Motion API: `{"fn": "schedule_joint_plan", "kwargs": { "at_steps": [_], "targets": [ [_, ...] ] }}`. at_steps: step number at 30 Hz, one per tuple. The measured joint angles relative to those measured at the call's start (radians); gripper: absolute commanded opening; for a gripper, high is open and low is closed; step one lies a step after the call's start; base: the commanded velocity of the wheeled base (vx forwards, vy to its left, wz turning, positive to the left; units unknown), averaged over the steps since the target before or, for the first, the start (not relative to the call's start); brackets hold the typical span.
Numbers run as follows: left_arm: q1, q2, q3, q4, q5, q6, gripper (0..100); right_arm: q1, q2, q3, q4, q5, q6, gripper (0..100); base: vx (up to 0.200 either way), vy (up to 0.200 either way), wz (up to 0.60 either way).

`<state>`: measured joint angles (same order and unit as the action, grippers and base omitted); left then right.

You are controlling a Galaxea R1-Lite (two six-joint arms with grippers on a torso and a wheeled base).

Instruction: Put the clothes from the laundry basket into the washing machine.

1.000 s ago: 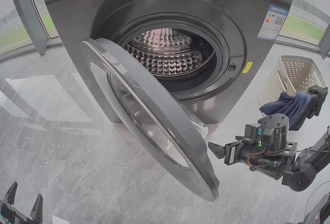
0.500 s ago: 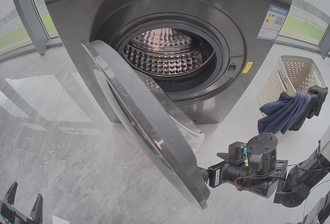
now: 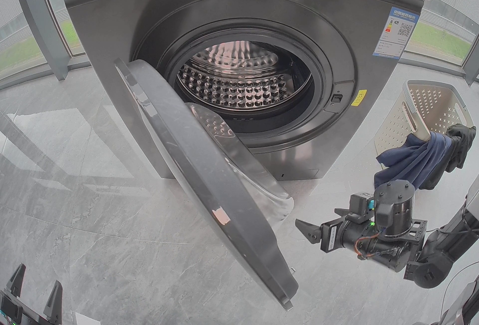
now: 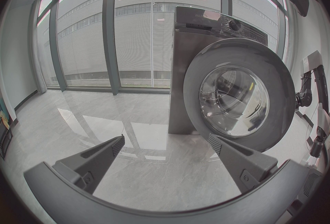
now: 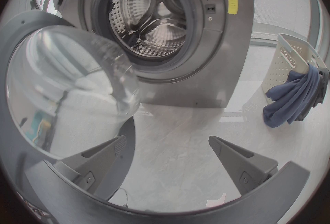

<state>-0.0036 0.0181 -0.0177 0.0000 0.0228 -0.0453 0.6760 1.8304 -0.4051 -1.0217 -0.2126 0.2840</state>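
The grey washing machine [image 3: 239,6] stands with its round door [image 3: 209,181] swung wide, and the steel drum [image 3: 239,76] shows bare metal. To its right a cream laundry basket [image 3: 434,101] has a blue garment [image 3: 414,163] and a black garment [image 3: 461,139] draped over its rim. My right gripper [image 3: 317,221] hangs open low over the floor, just right of the door's free edge and left of the basket, holding nothing. In the right wrist view the door [image 5: 20,63], drum [image 5: 151,18] and blue garment [image 5: 292,97] lie beyond the open gripper [image 5: 165,142]. My left gripper [image 3: 36,278] is open, low at the near left.
Glossy grey floor tiles [image 3: 100,221] spread around the machine. Glass walls with grey frames [image 3: 35,6] stand behind and beside it. The open door juts far out over the floor in front of the drum. From the left wrist view, the door's outer face [image 4: 237,94] hides the opening.
The door has swung wider, toward the left. My right gripper dipped down-left to the door's edge, then drew back up and right, away from it. The left arm stayed still.
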Motion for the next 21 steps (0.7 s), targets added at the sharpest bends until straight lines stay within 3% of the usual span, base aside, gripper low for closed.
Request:
{"fn": "schedule_joint_plan", "kwargs": {
  "at_steps": [10, 14, 21],
  "targets": [
    [0.001, 0.0, 0.0, 0.0, 0.0, 0.001, 100, -0.074, 0.053, -0.16, 0.01, 0.0, -0.026, 100, 0.0, 0.0, 0.0],
    [0.001, 0.0, 0.0, 0.0, 0.0, 0.001, 100, -0.061, 0.089, -0.21, 0.013, 0.001, -0.03, 100, 0.0, 0.0, 0.0],
    [0.0, 0.0, 0.0, 0.0, 0.0, 0.001, 100, -0.005, 0.11, -0.217, 0.013, 0.002, -0.032, 100, 0.0, 0.0, 0.0]
  ]
}}
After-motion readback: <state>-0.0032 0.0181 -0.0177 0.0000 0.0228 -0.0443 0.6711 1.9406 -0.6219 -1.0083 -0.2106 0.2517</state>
